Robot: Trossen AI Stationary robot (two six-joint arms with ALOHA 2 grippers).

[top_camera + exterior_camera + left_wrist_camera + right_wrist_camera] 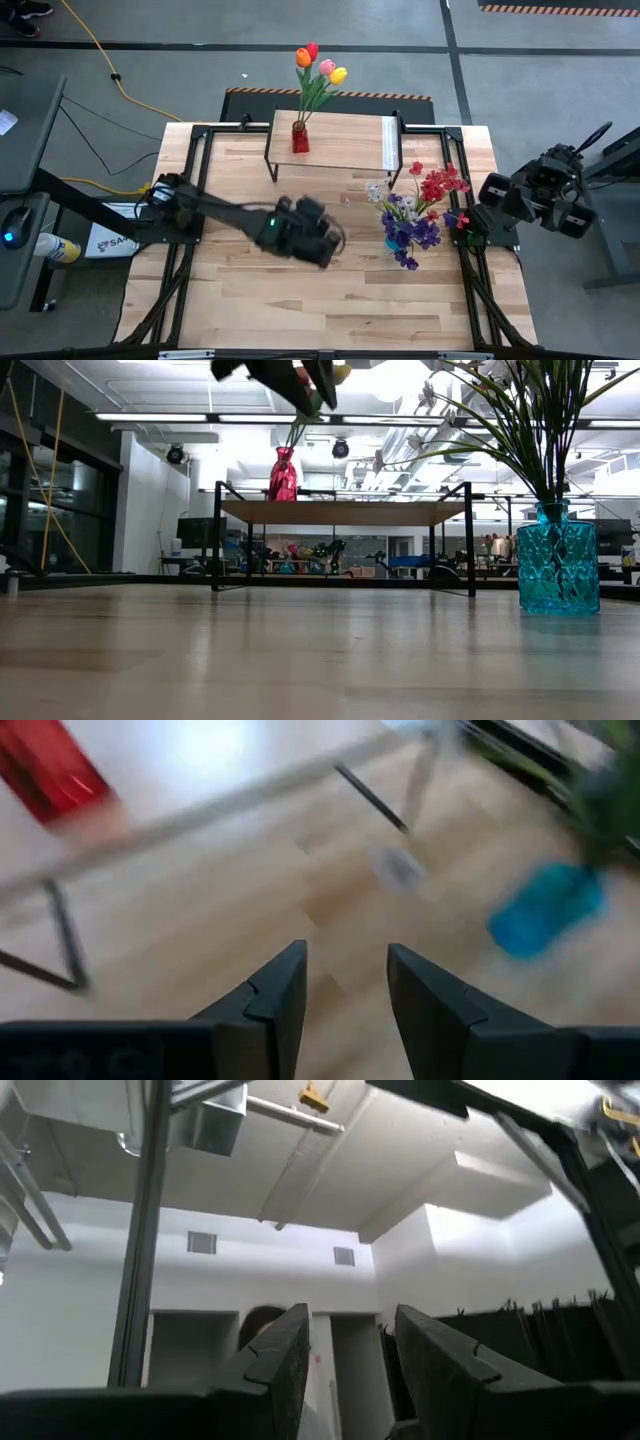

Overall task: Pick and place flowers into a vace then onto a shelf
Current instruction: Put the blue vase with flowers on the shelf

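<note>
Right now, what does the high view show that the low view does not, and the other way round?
Only the high view shows the whole left arm with its open, empty left gripper over the middle of the table, the right gripper parked off the right edge, and the tulip blooms above the red vase. Only the low view shows the room beyond under the shelf and the faceted pattern of the blue vase. Both show the red vase standing on the shelf and the blue vase with its sprays on the table.
</note>
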